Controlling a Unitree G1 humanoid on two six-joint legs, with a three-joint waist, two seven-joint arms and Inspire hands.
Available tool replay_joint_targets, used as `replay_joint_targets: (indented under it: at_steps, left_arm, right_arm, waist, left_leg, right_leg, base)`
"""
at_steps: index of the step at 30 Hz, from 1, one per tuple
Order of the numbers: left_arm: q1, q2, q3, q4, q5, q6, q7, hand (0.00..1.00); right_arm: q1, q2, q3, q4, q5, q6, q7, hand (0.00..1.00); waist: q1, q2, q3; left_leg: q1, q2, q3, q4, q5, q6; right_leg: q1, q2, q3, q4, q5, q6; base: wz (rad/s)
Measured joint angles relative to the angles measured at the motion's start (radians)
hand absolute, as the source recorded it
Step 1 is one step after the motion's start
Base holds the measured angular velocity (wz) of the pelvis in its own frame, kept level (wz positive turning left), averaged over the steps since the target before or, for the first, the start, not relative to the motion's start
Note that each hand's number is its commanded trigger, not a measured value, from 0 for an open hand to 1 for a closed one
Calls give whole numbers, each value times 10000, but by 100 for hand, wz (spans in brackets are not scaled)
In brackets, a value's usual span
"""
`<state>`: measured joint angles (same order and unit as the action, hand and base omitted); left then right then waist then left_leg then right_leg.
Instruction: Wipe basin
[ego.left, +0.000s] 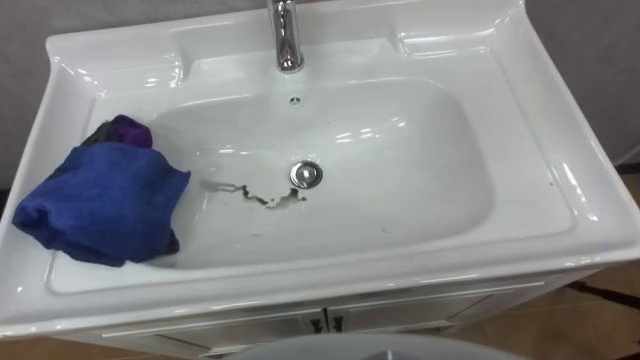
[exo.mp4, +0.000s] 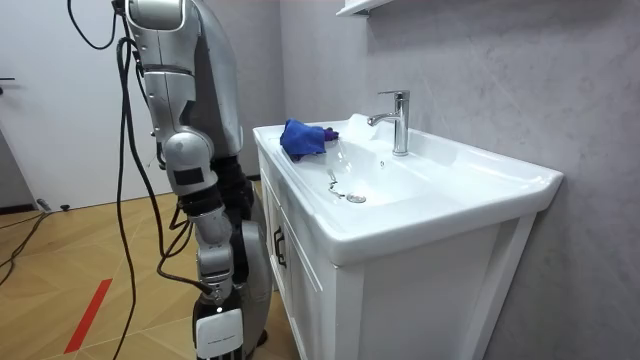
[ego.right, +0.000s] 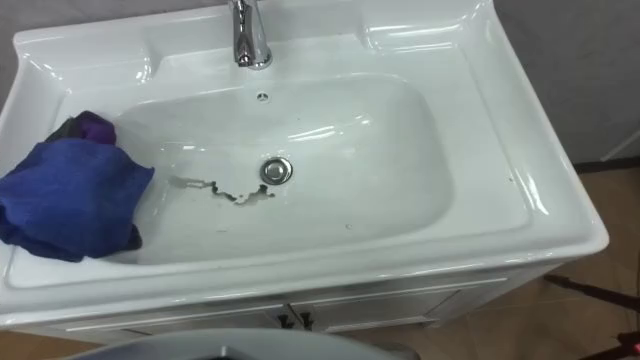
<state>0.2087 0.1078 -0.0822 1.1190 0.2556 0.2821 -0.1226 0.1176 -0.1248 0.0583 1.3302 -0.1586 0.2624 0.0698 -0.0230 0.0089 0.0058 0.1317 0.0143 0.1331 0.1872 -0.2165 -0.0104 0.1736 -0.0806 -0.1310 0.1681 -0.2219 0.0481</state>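
A crumpled blue cloth (ego.left: 100, 200) with a purple fold at its far end lies on the left rim of the white basin (ego.left: 560, 190), hanging partly into the bowl. A dark dirt streak (ego.left: 255, 195) runs across the bowl floor just left of the chrome drain (ego.left: 306, 174). In the room view I stand facing the basin front, and my right hand (exo.mp4: 216, 322) hangs low beside my leg, away from the cloth (exo.mp4: 303, 139).
A chrome tap (ego.left: 287, 40) rises at the back middle of the basin. Cabinet doors (exo.mp4: 300, 290) sit under the basin. Grey wall stands behind it and wooden floor (exo.mp4: 90, 260) spreads around.
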Motion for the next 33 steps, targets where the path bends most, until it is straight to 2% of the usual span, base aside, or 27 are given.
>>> replay_joint_targets:
  at_steps: [20,33]
  left_arm:
    - [18,-11,24,7,-15,-15,-178,0]
    - [90,-37,753,73,-369,-26,261,0]
  right_arm:
    - [-133,-8,-15,-9,4,-36,-26,0]
    - [-152,-10,-8,40,381,-15,-255,0]
  waist:
    - [14,52,-8]
    - [65,-5,-11]
  left_leg:
    - [4,7,-5,7,0,-1]
    - [6,14,-21,35,0,-1]
  right_leg:
    - [5,0,-24,9,-1,-3]
    - [7,-7,-84,5,-10,-17]
  base:
    - [0]
    - [0]
